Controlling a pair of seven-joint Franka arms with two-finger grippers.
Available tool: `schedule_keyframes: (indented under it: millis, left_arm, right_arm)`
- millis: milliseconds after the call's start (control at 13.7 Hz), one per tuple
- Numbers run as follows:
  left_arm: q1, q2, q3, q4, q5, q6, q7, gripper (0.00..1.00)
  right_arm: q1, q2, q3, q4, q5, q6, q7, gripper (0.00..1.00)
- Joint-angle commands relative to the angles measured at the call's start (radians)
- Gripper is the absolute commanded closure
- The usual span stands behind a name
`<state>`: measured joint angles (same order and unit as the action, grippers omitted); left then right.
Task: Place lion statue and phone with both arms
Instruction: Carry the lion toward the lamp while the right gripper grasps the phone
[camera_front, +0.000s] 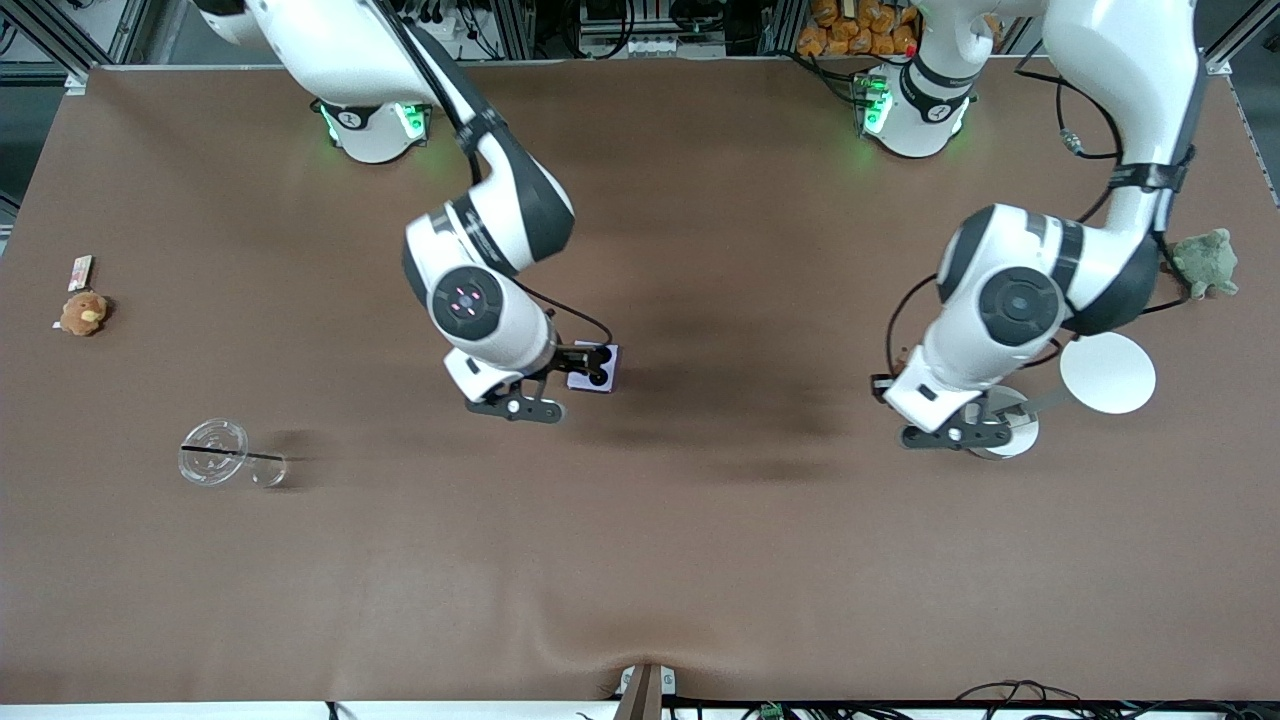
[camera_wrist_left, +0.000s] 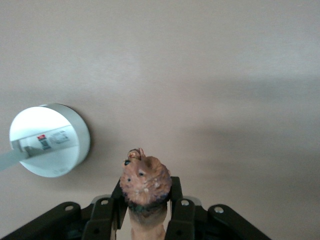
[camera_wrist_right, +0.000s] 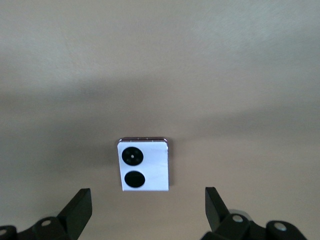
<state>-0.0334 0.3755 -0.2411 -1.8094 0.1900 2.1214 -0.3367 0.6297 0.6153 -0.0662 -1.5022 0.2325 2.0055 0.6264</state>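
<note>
Brown tabletop (camera_front: 700, 560) carries the phone (camera_front: 594, 367) flat near its middle, with the right gripper (camera_wrist_right: 147, 210) hanging above it, fingers spread wide and empty. Toward the left arm's end, the left gripper (camera_wrist_left: 145, 207) clamps the lion statue (camera_wrist_left: 145, 187) above the table beside a white round container (camera_wrist_left: 50, 141).

Phone (camera_front: 594, 367) under right gripper (camera_front: 560, 385)

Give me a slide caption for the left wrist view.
Left gripper shut on the lion statue, above the brown table beside a white round container.
</note>
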Motion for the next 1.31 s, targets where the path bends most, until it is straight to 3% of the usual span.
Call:
schedule_keyframes:
  millis: [0, 292, 583, 1240]
  left_arm:
    - [0.094, -0.018, -0.013, -0.079, 0.005, 0.09, 0.111, 1.0]
    - [0.13, 0.006, -0.012, -0.105, 0.006, 0.147, 0.156, 1.0]
    - [0.173, 0.039, -0.012, -0.113, 0.006, 0.189, 0.197, 1.0]
    - [0.139, 0.103, -0.017, -0.123, 0.005, 0.266, 0.183, 1.0]
  right_arm:
    - [0.04, 0.053, -0.006, 0.025, 0.024, 0.036, 0.004, 0.0]
    - [0.079, 0.126, -0.006, 0.017, 0.024, 0.133, 0.003, 0.0]
    - [0.093, 0.133, -0.007, -0.027, 0.011, 0.173, -0.017, 0.0]
    - [0.093, 0.144, -0.006, -0.079, 0.011, 0.24, -0.085, 0.0]
